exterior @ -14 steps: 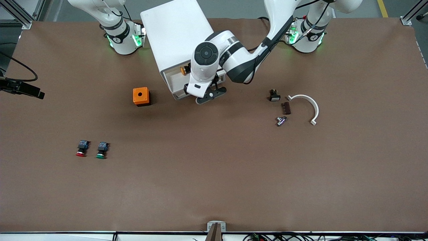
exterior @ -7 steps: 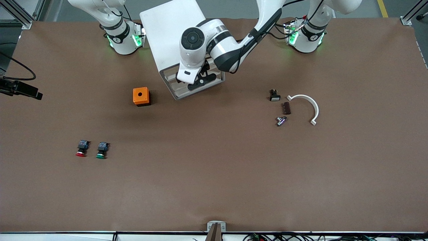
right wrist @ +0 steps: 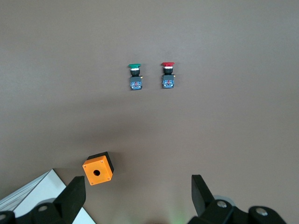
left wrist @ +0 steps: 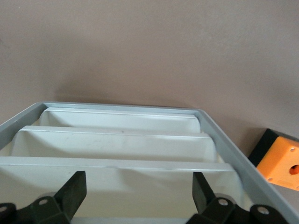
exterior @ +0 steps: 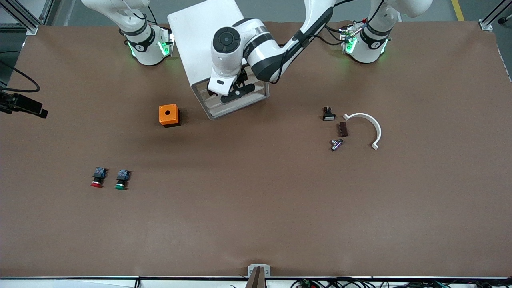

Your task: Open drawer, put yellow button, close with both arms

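The white cabinet lies between the two arm bases, its cream slat fronts facing the front camera. All its drawers sit flush in the grey frame. My left gripper hovers at the cabinet's front, open, its black fingers spread wide before the drawer slat closest to them. Nothing is between them. The yellow button is hidden. My right gripper is open and empty, high above the table beside the cabinet, and shows at the left edge of the front view.
An orange box stands beside the cabinet toward the right arm's end. A red-capped button and a green-capped button lie nearer the front camera. Toward the left arm's end lie a white curved piece and small parts.
The left arm swung in toward the cabinet and the pulled-out drawer slid back in. The yellow button, seen in it a second ago, is now out of sight. The right arm stayed put.
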You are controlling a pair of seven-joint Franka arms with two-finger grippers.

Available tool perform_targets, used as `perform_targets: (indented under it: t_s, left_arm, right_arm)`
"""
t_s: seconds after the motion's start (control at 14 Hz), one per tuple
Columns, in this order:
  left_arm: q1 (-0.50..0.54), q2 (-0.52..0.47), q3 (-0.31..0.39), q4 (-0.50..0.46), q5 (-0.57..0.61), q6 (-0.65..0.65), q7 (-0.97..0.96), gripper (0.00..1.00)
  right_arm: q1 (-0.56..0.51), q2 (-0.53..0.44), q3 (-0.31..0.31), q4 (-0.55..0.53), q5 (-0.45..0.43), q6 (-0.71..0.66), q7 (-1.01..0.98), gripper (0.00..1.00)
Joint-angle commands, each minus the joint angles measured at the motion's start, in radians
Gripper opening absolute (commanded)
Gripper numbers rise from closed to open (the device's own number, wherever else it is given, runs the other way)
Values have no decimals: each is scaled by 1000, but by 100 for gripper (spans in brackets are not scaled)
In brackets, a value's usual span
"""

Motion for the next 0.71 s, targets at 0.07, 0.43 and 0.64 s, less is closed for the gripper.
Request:
perform_targets:
  t_s: [0.07,0.43,0.64]
  left_arm:
    - [99,-19,11,-6,52,9,80,100]
    - [251,-45,13,-10,129,-23,250,100]
    - [320,-56,13,-6,158,-25,341,100]
  right_arm:
    - [-11,-11,18,-1,-2,2,-7,100]
    - [33,-2,20,-1,-11,5,2,100]
    - [35,-2,20,-1,-9,2,4,100]
